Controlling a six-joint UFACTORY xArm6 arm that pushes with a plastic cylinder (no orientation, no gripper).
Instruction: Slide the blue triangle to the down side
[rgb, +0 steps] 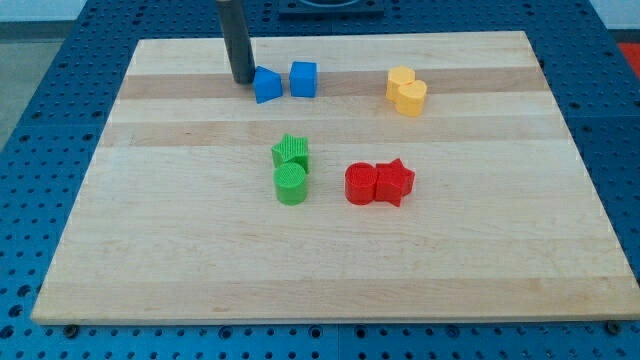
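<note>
The blue triangle (267, 86) lies near the view's top, left of centre, on the wooden board (200, 270). A blue cube (303, 79) sits just to its right, a small gap between them. My tip (243, 79) is the lower end of the dark rod coming down from the view's top. It stands right beside the blue triangle's left edge, touching or nearly touching it.
Two yellow blocks (406, 91) sit together at the top right. A green star (291, 152) and a green cylinder (291, 184) stand in the middle. A red cylinder (361, 184) and a red star (394, 182) touch right of them.
</note>
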